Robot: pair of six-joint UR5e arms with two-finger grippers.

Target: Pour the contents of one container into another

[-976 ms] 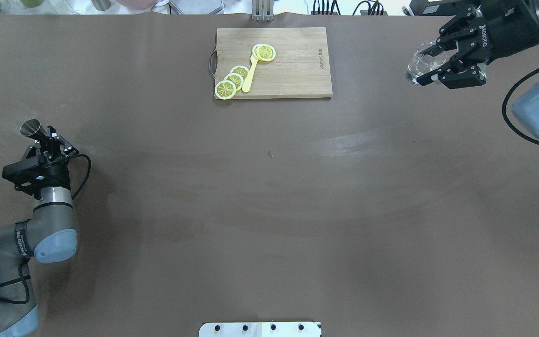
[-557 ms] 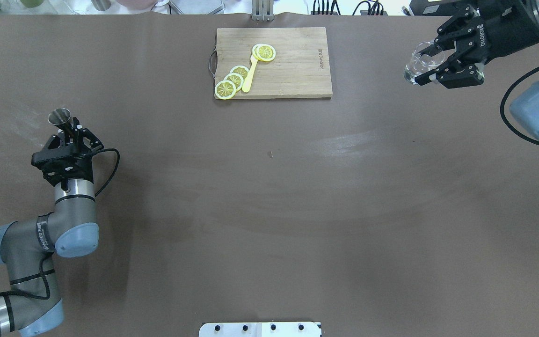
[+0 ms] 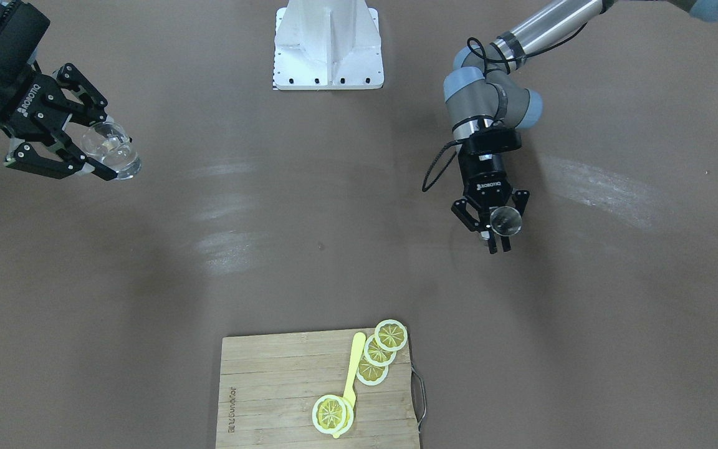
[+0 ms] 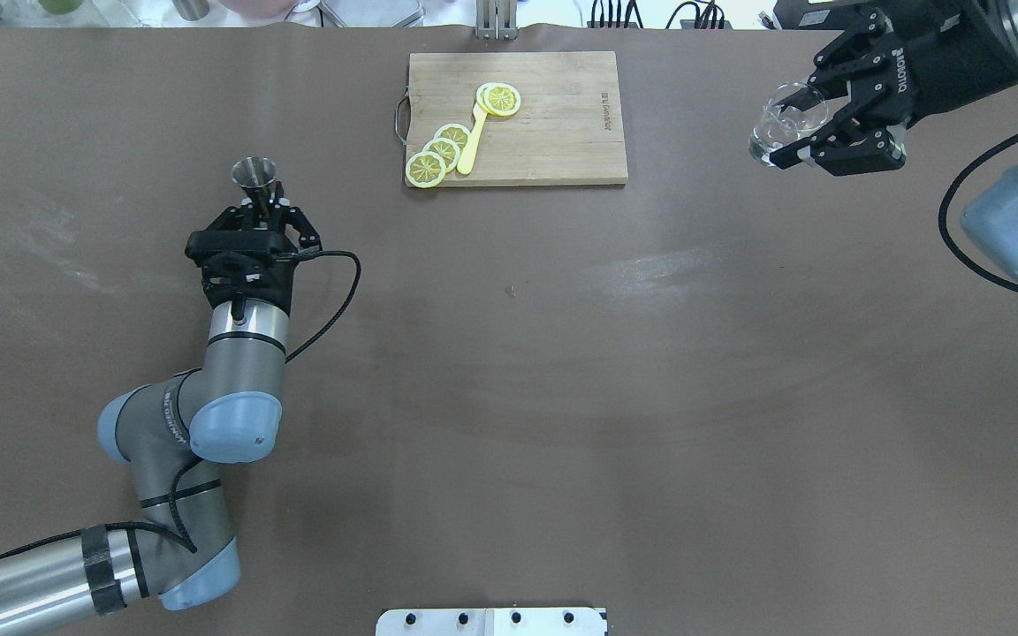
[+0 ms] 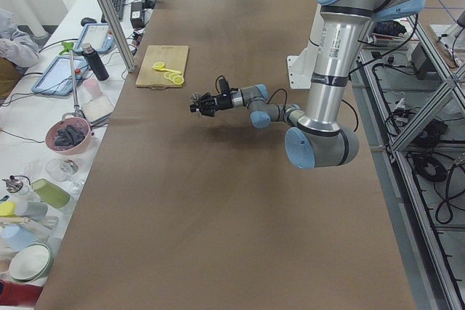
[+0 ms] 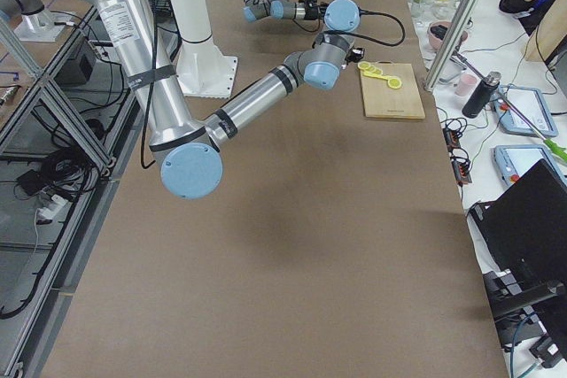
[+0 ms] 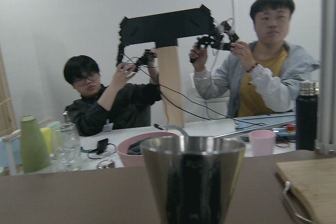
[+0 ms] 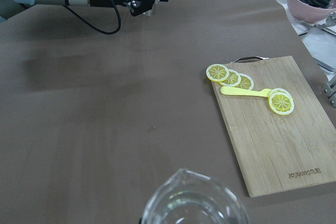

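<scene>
The clear glass cup (image 4: pixel 770 141) hangs tilted above the table's far right, with my right gripper (image 4: pixel 799 122) shut on it. The front-facing view shows the same cup (image 3: pixel 116 156) in that gripper (image 3: pixel 108 146), and its rim (image 8: pixel 194 200) fills the bottom of the right wrist view. The grey steel jigger (image 4: pixel 254 172) stands upright in my left gripper (image 4: pixel 263 205), which is shut on its waist, left of the cutting board. The jigger (image 3: pixel 505 219) is raised off the table, and its upper cone (image 7: pixel 191 177) sits close in the left wrist view.
A wooden cutting board (image 4: pixel 562 132) lies at the far middle, carrying several lemon slices (image 4: pixel 438 150) and a yellow stick (image 4: pixel 471 146). Cups, bowls and a bottle stand beyond the far edge (image 5: pixel 69 136). The robot's white base plate (image 3: pixel 328 50) is at the near edge.
My left arm has swung right and forward, carrying the jigger from the table's left edge to a spot near the cutting board. My right gripper has shifted slightly left with the glass cup.
</scene>
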